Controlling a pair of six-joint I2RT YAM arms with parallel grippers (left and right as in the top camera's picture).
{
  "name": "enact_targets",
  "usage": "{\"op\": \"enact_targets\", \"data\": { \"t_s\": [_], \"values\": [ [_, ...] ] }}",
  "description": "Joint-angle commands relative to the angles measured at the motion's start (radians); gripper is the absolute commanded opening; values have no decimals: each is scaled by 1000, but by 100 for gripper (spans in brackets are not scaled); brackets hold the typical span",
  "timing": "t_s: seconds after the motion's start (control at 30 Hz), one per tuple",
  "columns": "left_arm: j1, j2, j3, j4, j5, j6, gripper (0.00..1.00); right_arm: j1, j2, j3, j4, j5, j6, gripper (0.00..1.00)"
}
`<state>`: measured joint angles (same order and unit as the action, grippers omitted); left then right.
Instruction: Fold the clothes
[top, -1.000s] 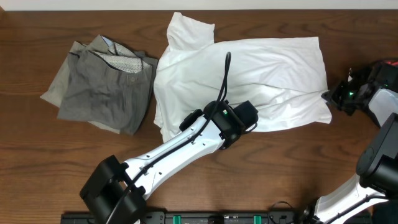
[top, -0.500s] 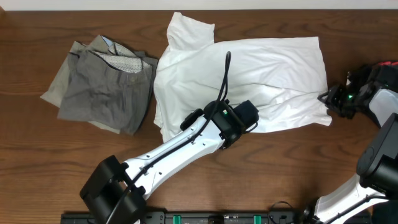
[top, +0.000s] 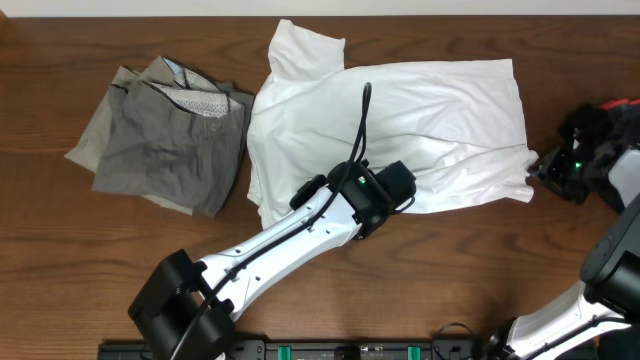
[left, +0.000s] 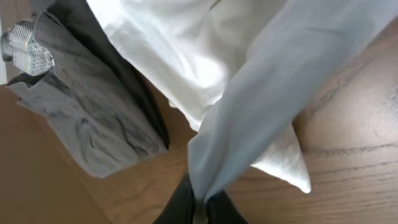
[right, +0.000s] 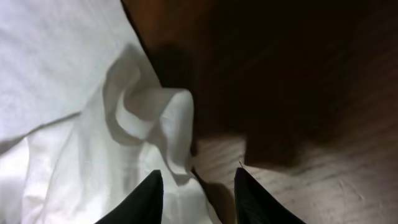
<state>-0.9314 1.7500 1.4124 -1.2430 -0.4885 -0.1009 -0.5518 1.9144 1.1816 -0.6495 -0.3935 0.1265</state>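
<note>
Wood table (top: 470, 265), white T-shirt (top: 400, 100) spread mid-table, grey trousers (top: 165, 150) bunched beside it. Right gripper (right: 198, 174) just let go of shirt's far-right corner, jaws apart, pulled back. Left gripper (left: 199, 210) clamped on shirt's near edge. Guess: corner placed, fold barely begun.

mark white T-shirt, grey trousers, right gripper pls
white T-shirt (top: 430, 100): overhead, middle of the torso panel.
grey trousers (top: 160, 150): overhead, centre of the folded pile.
right gripper (right: 198, 182): right wrist, midway between its fingertips.
</note>
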Motion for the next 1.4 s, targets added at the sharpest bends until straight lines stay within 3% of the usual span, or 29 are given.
{"op": "enact_targets", "data": {
  "t_s": [0.0, 0.4, 0.7, 0.8, 1.0, 1.13, 1.37],
  "values": [
    [5, -20, 13, 9, -25, -4, 6, 10, -4, -2, -20, -28, -24, 35],
    [5, -20, 13, 14, -25, -1, 6, 64, -4, -21, -23, 23, -28, 32],
    [5, -20, 13, 13, -24, -2, 6, 107, -4, -80, 97, 23, -31, 31],
    [5, -20, 13, 14, -24, -2, 6, 108, -4, -80, 104, 0, -31, 26],
    [5, -20, 13, 13, -24, -2, 6, 102, -15, -76, 91, -45, -31, 7],
    [5, -20, 13, 9, -24, -2, 6, 81, -66, -76, 66, -45, -30, 1],
    [5, -20, 13, 2, -25, -2, 6, 34, -256, -76, 47, -44, 39, 1]
  ]
}}
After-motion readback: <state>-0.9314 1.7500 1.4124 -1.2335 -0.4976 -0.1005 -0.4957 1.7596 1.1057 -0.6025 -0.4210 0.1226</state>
